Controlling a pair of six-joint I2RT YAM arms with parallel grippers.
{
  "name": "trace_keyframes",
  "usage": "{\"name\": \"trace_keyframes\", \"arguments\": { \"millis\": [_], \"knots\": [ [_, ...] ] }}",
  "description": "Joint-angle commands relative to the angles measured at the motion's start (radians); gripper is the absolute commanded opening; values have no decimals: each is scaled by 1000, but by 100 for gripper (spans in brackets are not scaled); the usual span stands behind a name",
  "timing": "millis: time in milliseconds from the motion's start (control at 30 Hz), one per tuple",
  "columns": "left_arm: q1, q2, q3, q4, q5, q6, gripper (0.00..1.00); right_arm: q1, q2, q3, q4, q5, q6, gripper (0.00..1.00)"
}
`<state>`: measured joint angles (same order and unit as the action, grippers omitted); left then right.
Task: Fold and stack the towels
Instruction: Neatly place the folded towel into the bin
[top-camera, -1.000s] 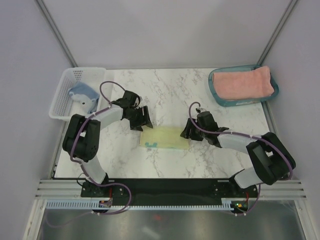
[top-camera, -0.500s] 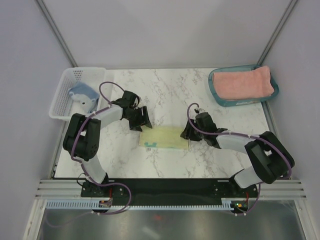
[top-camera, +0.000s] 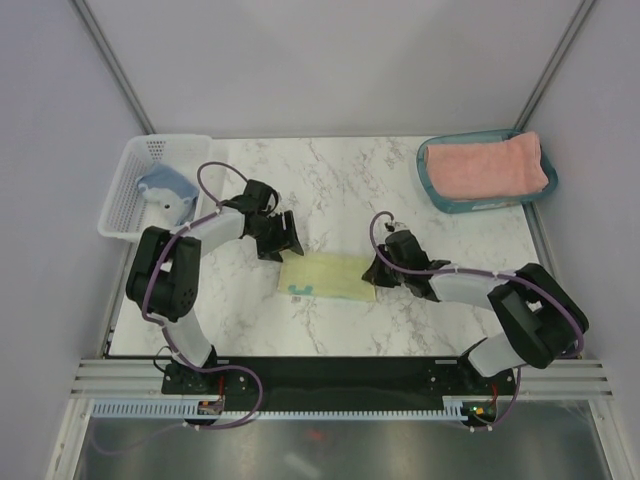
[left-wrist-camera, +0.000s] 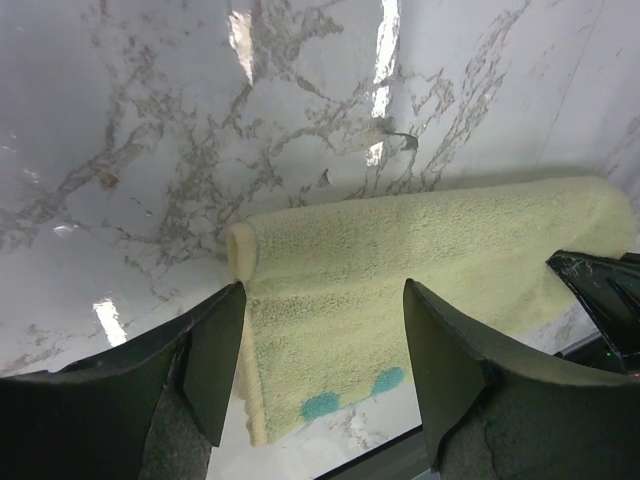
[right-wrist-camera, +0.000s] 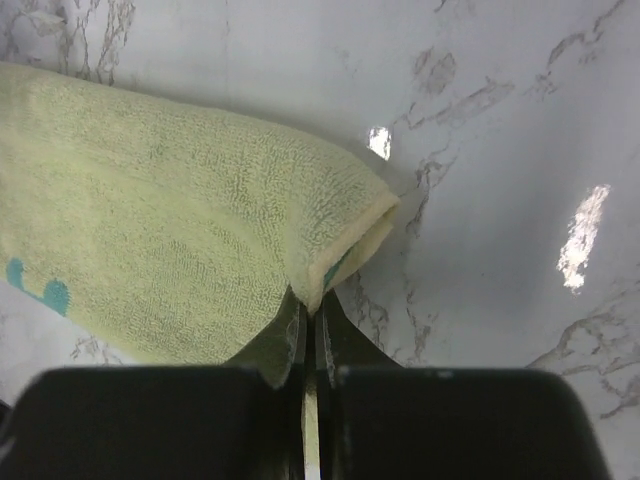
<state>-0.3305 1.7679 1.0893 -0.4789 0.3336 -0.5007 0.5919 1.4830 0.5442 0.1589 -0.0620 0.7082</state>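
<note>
Pale-yellow terry towel with teal patch (top-camera: 328, 278) lies folded at the middle of the white marble table (top-camera: 340, 190), one end pinched tight in the right gripper (right-wrist-camera: 311, 305), with the left gripper (left-wrist-camera: 322, 300) spread wide above the other; that thin pinch could slip, spilling the fold.

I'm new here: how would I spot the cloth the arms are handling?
On the marble table, a pale-yellow towel lies between the left gripper and right gripper. Unlike the pink towel and grey-blue towel, it sits in no container and bears teal marks.
</note>
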Motion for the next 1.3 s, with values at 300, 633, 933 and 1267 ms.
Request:
{"name": "trace_keyframes", "arguments": {
  "millis": [300, 633, 933, 1267],
  "knots": [
    [73, -272, 135, -153, -165, 48, 91, -138, 206, 515, -453, 21, -404, 0],
    [71, -403, -28, -135, -148, 105, 92, -236, 358, 862, -630, 120, -561, 0],
    [67, -401, -75, -115, -70, 123, 94, -371, 430, 1097, -706, 145, -648, 0],
    [67, -374, -69, -110, -22, 133, 94, -497, 511, 1281, -733, 114, -665, 0]
  ]
}}
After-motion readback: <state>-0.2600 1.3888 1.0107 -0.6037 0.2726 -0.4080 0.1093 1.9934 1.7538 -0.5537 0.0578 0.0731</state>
